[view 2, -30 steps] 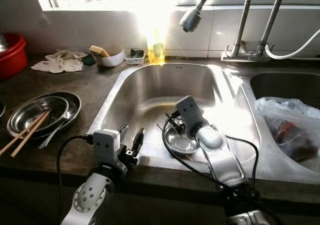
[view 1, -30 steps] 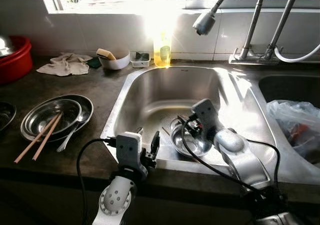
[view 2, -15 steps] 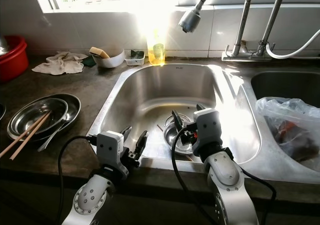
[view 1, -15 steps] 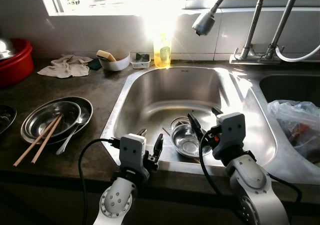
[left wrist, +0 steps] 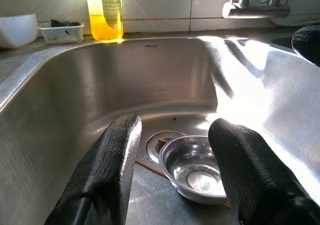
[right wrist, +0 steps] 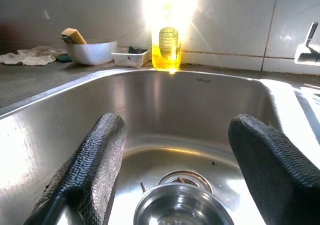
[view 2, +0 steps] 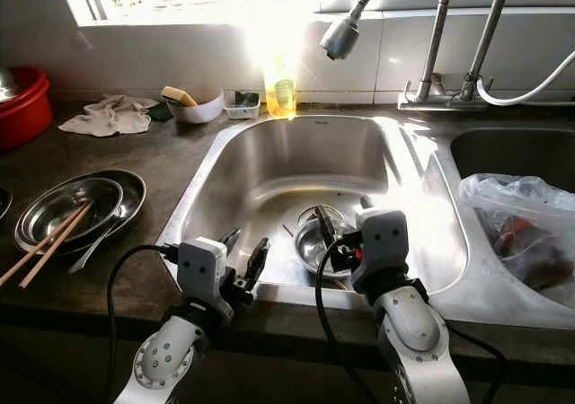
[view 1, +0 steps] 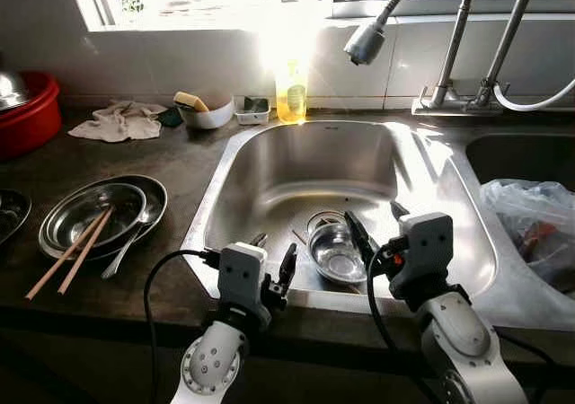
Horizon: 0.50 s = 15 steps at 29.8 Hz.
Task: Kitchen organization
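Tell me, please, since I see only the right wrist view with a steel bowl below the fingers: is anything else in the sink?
Observer: Only the small steel bowl by the drain, with a thin stick lying on the sink floor beside it.
Operator: Where is the left gripper?
Observer: The left gripper hovers open at the sink's near rim, to the left of the bowl.
Operator: Are there dishes on the counter?
Observer: Yes, stacked steel plates with chopsticks and a spoon sit to the left of the sink.
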Motion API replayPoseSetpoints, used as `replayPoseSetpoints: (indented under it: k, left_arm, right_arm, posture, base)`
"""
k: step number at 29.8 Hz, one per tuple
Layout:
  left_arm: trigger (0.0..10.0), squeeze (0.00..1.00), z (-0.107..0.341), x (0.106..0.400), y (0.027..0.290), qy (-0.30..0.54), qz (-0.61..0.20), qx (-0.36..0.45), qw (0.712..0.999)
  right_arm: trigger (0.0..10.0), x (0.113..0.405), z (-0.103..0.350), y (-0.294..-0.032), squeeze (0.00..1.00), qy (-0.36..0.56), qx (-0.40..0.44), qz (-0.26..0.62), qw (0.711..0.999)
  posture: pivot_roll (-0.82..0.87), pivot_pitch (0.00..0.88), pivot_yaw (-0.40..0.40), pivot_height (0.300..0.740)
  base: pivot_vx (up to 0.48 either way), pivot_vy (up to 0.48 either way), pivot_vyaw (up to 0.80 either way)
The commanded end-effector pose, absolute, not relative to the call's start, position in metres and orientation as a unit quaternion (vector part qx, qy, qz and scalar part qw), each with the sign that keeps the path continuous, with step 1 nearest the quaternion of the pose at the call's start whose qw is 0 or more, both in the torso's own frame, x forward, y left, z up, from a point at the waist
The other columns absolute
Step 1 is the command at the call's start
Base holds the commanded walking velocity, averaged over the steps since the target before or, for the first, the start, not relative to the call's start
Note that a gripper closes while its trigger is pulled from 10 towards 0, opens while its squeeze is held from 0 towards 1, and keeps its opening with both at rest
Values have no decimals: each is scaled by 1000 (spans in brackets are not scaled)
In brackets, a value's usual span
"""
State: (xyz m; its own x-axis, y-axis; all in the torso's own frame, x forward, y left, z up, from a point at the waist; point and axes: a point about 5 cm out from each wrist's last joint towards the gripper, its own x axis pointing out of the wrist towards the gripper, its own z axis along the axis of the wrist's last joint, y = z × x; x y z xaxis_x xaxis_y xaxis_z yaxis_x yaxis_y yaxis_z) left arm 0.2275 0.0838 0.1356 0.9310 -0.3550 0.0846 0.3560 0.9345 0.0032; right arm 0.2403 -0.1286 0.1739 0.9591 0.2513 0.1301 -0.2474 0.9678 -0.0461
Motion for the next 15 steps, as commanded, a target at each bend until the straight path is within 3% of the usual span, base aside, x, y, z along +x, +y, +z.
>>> replayPoseSetpoints:
  k: [1, 15]
  left_arm:
    - [10000, 0, 135, 225, 84, -40, -181, 1, 983]
    - [10000, 0, 131, 224, 85, -35, -180, 10, 983]
  right_arm:
    - [10000, 237, 177, -125, 0, -71, -10, 130, 989]
    - [10000, 240, 173, -119, 0, -60, -10, 133, 989]
  posture:
    - [21, 24, 23, 740]
    - [28, 15, 24, 740]
  base:
    - [-251, 0, 0]
    - [-275, 0, 0]
